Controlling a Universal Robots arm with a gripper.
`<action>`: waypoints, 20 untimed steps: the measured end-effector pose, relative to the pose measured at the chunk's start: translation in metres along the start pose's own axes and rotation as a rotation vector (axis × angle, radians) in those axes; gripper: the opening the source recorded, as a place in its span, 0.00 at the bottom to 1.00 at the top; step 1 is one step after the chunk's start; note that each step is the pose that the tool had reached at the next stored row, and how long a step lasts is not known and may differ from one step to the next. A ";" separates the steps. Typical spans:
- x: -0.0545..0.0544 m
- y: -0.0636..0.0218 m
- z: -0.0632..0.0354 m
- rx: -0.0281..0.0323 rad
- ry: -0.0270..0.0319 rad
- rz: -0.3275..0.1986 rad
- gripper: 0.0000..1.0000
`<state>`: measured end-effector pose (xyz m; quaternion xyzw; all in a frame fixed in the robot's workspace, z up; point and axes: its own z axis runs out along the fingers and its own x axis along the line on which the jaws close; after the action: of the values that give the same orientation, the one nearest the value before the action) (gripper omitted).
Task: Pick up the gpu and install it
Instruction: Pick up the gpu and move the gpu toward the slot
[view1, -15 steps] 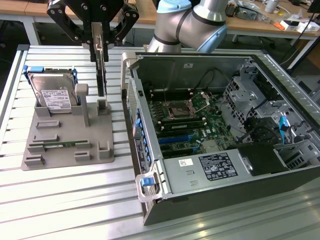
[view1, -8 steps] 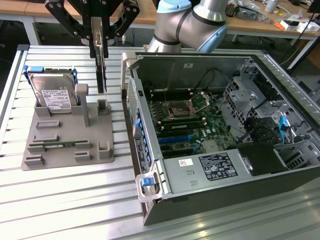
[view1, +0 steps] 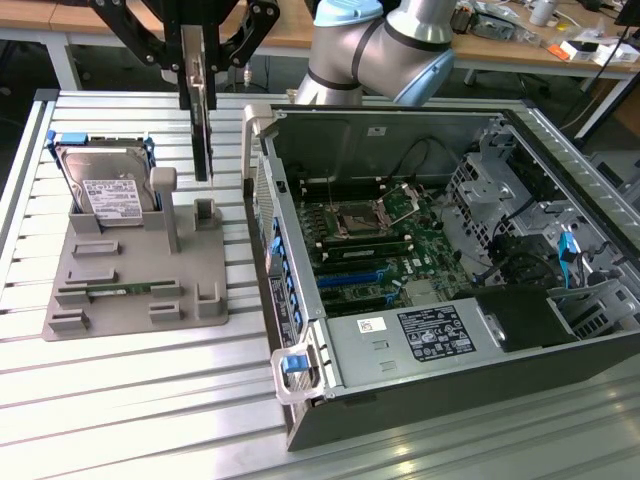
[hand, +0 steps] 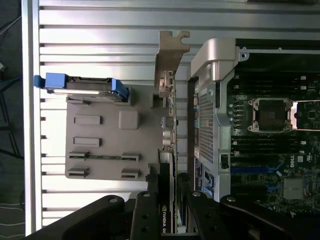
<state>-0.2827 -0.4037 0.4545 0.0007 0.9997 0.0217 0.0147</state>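
Note:
My gripper is shut on the gpu, a slim black card that hangs on edge in the air above the grey holder. The card's lower end is just above the holder's upright posts, near the left wall of the open computer case. In the wrist view the gpu is seen edge-on. Its beige metal bracket is at the far end, and my black fingers clamp both faces of the card.
A silver hard drive with blue rails leans at the back of the holder, and a green memory stick lies in its front slot. Inside the case, the motherboard shows blue slots and a CPU socket. Everything stands on a slatted aluminium table.

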 end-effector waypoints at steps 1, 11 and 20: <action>0.000 0.0000 -0.0006 -0.0001 0.0000 0.000 0.27; 0.000 0.0005 -0.0115 -0.0007 0.0001 0.000 0.27; -0.001 0.0009 -0.0200 -0.0016 0.0001 0.000 0.27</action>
<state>-0.2827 -0.4037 0.4745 0.0007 0.9996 0.0225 0.0147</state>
